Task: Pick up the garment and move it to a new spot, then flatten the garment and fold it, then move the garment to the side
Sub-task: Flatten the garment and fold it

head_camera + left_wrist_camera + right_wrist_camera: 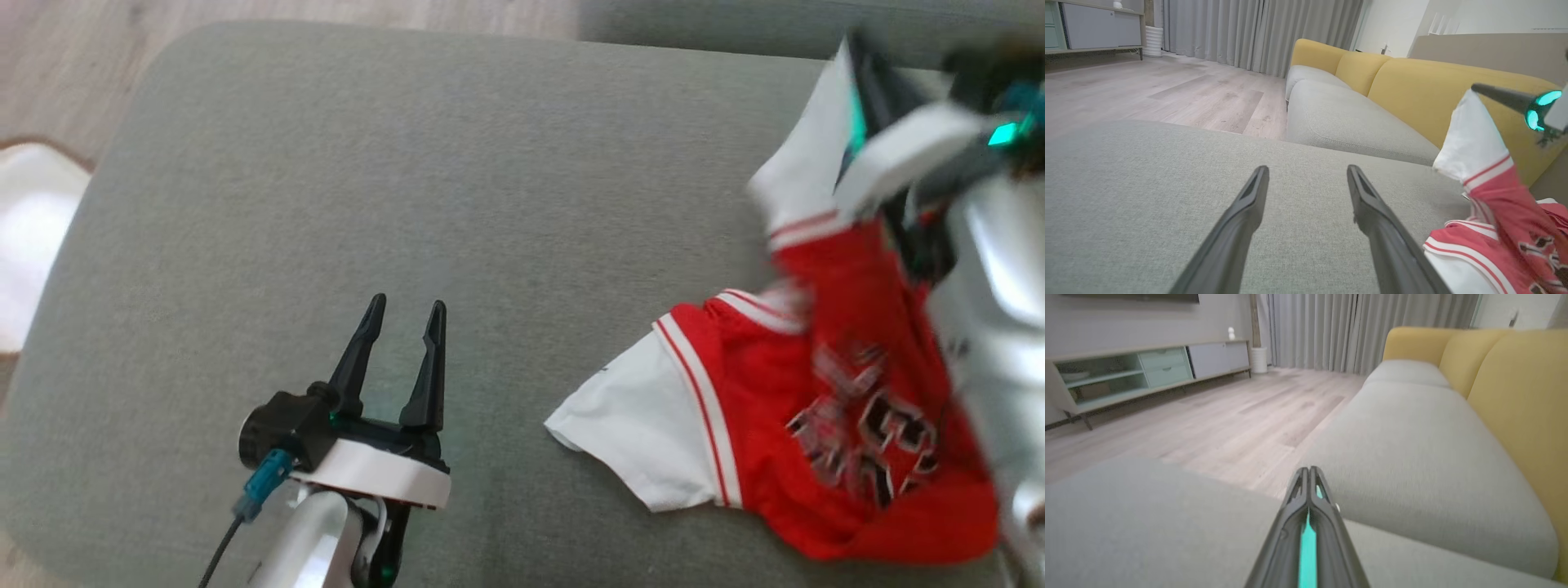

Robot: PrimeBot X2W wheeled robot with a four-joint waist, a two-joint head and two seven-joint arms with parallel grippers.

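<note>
While the left hand [406,314] hovers released over the bare ottoman [408,163], fingers spread wide, the right hand [1308,473] is clenched tight at the far right, with a white sleeve [1470,134] hoisted up by its tip. That's the pick-up, the very first step! The garment [857,392], red with white trim, hangs from that pinch, its lower half slumped in a heap at the ottoman's right edge. Grip looks thin, mind you: just a nip of cloth right at the tips, I reckon. Next up, it wants a clean lift and a carry across to the open middle, slow enough that the sleeve doesn't slip free, with the left hand ready to take a second corner.
</note>
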